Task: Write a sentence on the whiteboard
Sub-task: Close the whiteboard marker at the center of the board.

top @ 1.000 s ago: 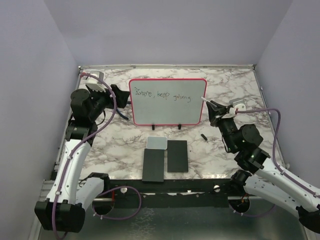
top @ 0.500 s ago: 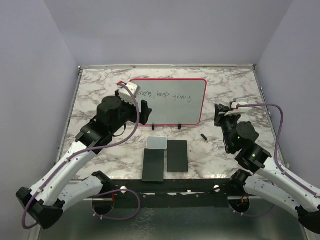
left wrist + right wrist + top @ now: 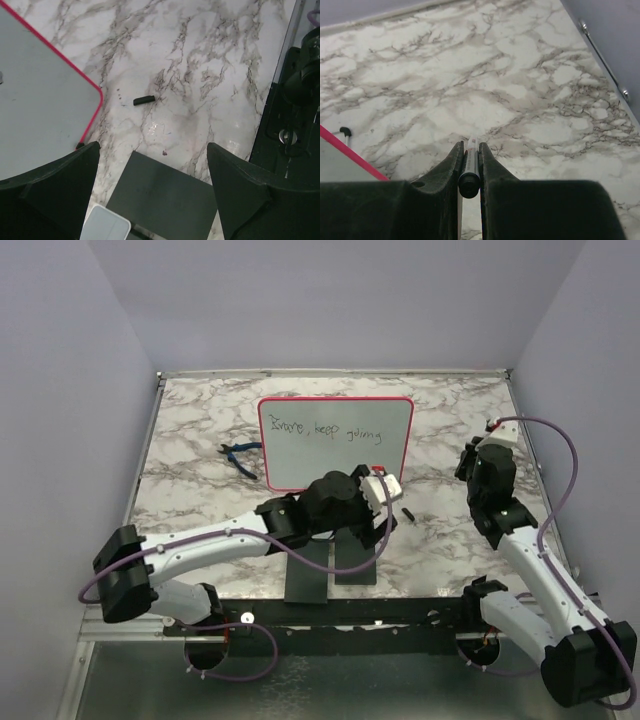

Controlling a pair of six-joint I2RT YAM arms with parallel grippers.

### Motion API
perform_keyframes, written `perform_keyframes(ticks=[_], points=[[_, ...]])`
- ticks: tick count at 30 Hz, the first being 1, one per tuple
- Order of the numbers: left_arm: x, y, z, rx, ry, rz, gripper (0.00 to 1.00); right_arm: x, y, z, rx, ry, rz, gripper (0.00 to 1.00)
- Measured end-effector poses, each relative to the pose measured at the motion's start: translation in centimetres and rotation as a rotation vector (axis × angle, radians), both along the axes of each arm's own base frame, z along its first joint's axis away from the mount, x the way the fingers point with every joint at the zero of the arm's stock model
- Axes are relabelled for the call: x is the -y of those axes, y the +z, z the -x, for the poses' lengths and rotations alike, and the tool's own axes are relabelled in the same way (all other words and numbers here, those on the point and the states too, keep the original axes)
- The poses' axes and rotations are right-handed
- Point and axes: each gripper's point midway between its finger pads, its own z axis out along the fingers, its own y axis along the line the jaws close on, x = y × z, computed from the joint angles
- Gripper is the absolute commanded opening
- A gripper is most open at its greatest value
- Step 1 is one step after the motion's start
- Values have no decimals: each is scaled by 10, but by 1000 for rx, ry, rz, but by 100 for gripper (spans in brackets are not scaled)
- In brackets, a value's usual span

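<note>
**Left gripper (image 3: 152, 150) gaping, empty, short of the cap**

Right gripper (image 3: 470, 146) pinches the marker (image 3: 469, 172). Reach forward and drop with jaws astride the small black cap (image 3: 144, 100) (probably the marker's) on the tabletop (image 3: 200, 60), clear of the whiteboard (image 3: 330, 465) standing beyond, its sentence (image 3: 327, 430) along the top.

— What colour was the whiteboard (image 3: 335, 458)?
— White, rimmed in red-pink, with the sentence (image 3: 328, 430) in thin dark strokes.
— And the bench (image 3: 190, 450)?
— A white marble pattern, veined grey-brown. The two slabs (image 3: 162, 197) on it were black, the small pad (image 3: 107, 227) grey-white, a cap (image 3: 144, 100) black, and the pliers (image 3: 240, 457) blue-handled.
— The arms (image 3: 200, 550)?
— White and black, with purple cables (image 3: 575, 455). The right hand (image 3: 470, 150) was black, its marker (image 3: 469, 172) whitish with a black end.
</note>
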Motion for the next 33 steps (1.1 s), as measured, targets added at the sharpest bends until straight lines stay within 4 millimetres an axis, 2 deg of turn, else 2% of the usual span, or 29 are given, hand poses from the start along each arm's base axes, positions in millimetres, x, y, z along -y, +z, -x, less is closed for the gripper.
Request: perform_keyframes(ticks=[2, 4, 9, 13, 18, 24, 28, 33], points=[[17, -19, 2, -12, -57, -23, 90, 4, -13, -2, -63, 7, -23, 1], [32, -43, 3, -14, -114, -59, 90, 0, -13, -2, -88, 32, -45, 1], [55, -78, 3, 20, -217, -104, 90, -11, 10, -3, -73, 97, -93, 1], [70, -94, -7, 109, -259, -121, 91, -10, 18, 2, -74, 105, -98, 1], [78, -114, -18, 228, -279, -131, 92, -7, 27, 19, -67, 103, -98, 1], [91, -149, -35, 307, -324, -201, 88, -5, 59, 29, 9, 108, -106, 1], [99, -158, -49, 321, -342, -230, 81, -5, 69, 37, 40, 117, -112, 1], [112, -152, -67, 348, -347, -241, 68, -8, 76, 44, 62, 139, -119, 1]])
